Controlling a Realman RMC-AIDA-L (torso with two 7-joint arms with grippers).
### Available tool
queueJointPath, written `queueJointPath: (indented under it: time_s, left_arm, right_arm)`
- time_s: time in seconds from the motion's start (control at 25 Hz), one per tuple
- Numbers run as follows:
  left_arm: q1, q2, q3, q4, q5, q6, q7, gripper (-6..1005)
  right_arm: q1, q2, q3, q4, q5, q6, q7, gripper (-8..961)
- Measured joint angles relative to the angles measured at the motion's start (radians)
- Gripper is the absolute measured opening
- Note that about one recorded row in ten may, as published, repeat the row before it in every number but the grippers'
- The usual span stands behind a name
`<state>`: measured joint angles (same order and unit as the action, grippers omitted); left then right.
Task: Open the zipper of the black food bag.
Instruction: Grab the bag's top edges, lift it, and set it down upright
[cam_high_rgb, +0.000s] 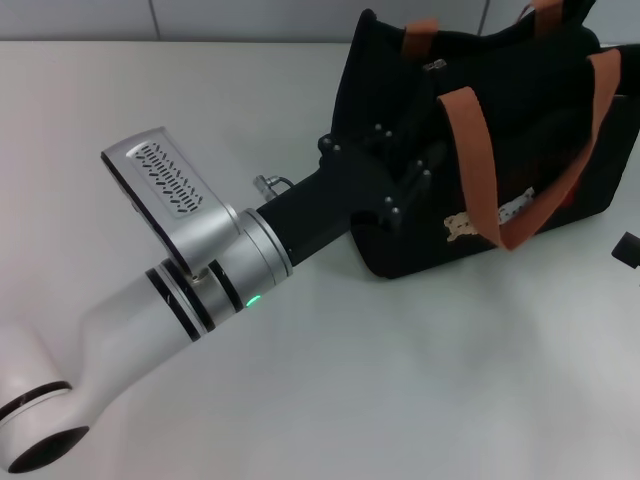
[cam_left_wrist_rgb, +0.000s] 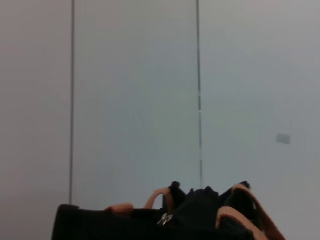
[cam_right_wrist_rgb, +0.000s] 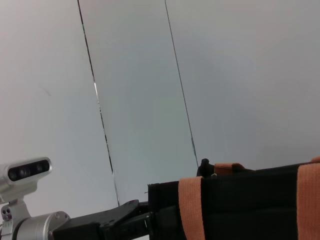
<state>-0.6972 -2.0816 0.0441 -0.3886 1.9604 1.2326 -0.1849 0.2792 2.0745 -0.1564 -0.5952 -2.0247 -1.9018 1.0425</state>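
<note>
The black food bag (cam_high_rgb: 520, 130) stands at the table's far right, its orange-brown strap handles (cam_high_rgb: 470, 140) hanging over the near side by a bear patch (cam_high_rgb: 460, 228). The zipper runs along the bag's top, and its small grey pull tab (cam_left_wrist_rgb: 164, 218) shows in the left wrist view between the handles. My left gripper (cam_high_rgb: 405, 170) reaches from the lower left and presses against the bag's left end, black on black; the right wrist view shows the left gripper (cam_right_wrist_rgb: 125, 220) at that same end of the bag (cam_right_wrist_rgb: 250, 210). My right gripper (cam_high_rgb: 628, 248) is only a dark sliver at the right edge.
The white table (cam_high_rgb: 330, 400) spreads out in front of and left of the bag. A pale panelled wall (cam_left_wrist_rgb: 135, 100) stands behind the table. My silver left forearm (cam_high_rgb: 180, 260) crosses the table's left half.
</note>
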Motion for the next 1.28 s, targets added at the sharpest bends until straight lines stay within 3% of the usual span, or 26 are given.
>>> queueJointPath:
  time_s: [0.04,0.16,0.56,0.72,1.04,1.24,1.28]
  left_arm:
    - [0.003,0.0,-0.009,0.0,0.0,-0.005,0.001,480]
    - [0.013,0.0,-0.027,-0.001,0.001,-0.013,-0.001,241]
    - [0.028,0.01,-0.037,0.008,0.036,0.003,-0.062,197]
    - [0.03,0.031,-0.04,0.019,0.07,0.039,-0.09,192]
    - [0.024,0.141,-0.129,0.055,0.23,0.191,-0.211,184]
    - [0.003,0.219,-0.299,0.045,0.44,0.244,-0.296,180]
    - [-0.006,0.247,-0.397,0.022,0.556,0.229,-0.328,179]
  right_arm:
    - [0.0,0.0,0.0,0.0,0.0,0.002,0.0,830]
    - [0.0,0.001,0.0,0.0,0.001,0.004,0.0,830]
    - [-0.011,0.003,0.002,0.0,0.04,0.004,0.001,830]
    - [-0.011,0.002,0.002,0.0,0.045,0.001,0.002,830]
    - [-0.011,0.003,0.004,0.0,0.051,0.001,0.046,830]
    - [-0.002,0.003,0.012,0.0,0.051,0.003,0.075,829]
    - [0.002,0.002,0.012,0.002,0.051,0.003,0.079,829]
